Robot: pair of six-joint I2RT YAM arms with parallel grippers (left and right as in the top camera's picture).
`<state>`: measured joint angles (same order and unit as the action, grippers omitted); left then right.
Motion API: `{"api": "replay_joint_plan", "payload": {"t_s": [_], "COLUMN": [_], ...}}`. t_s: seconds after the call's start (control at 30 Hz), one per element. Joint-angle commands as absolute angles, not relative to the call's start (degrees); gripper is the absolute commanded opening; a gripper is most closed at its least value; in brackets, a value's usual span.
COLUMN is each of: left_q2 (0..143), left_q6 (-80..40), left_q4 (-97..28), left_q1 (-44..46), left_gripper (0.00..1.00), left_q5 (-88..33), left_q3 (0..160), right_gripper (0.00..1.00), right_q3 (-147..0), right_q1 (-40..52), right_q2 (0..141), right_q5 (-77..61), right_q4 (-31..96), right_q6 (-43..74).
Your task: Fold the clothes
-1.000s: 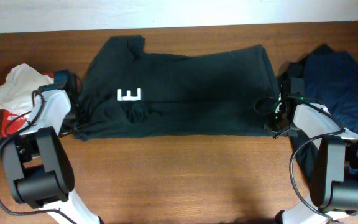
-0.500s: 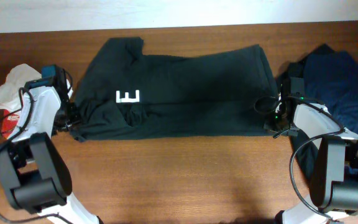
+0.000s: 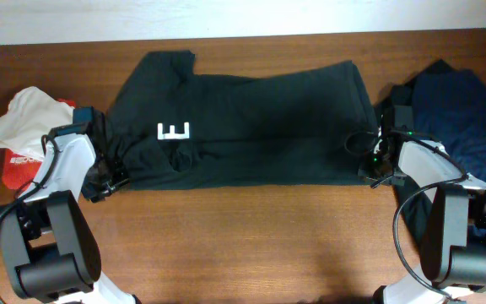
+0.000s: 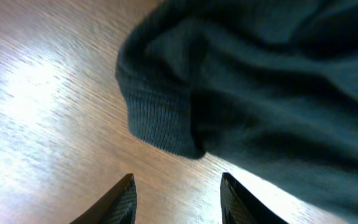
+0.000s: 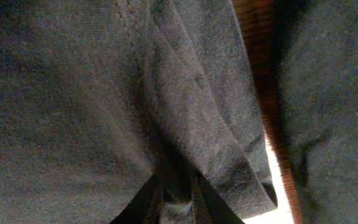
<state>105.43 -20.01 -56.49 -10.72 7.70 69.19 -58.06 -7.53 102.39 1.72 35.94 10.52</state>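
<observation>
Your big black cloth T-shirt (image 3: pixel 251 127) lies long-ways, left to right. Your left pincer (image 4: pixel 178 182) is spread and empty. Only the right wrist view shows your right pincer (image 5: pixel 176 190) pinching it.

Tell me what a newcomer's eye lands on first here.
First comes the black T-shirt, spread wide across the middle of the table with a white letter E on it. The right gripper pinches a fold at its right edge, while the left gripper hangs open over bare wood just short of a ribbed cuff. A navy garment is heaped at the far right.
</observation>
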Motion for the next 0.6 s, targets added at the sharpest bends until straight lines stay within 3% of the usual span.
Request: {"api": "replay_joint_plan", "payload": {"t_s": [0.0, 0.1, 0.57], "left_q2": [104.77, 104.77, 104.75], "left_q6": [-21.63, -21.65, -21.61], "left_q4": [-53.78, -51.05, -48.16], "left_q1": [-10.74, -10.74, -10.74], "left_gripper": [0.43, 0.38, 0.38], "left_q5": [9.10, 11.70, 8.51], "left_q3": [65.87, 64.71, 65.04], "right_gripper": [0.20, 0.21, 0.20], "right_q3": [-57.54, -57.54, -57.54], "right_q1": [-7.90, -7.90, -7.90], "right_q2": [102.72, 102.72, 102.72], "right_q5": [3.29, 3.29, 3.29], "right_q4": [36.27, 36.36, 36.60], "right_q6": [10.79, 10.79, 10.98]}}
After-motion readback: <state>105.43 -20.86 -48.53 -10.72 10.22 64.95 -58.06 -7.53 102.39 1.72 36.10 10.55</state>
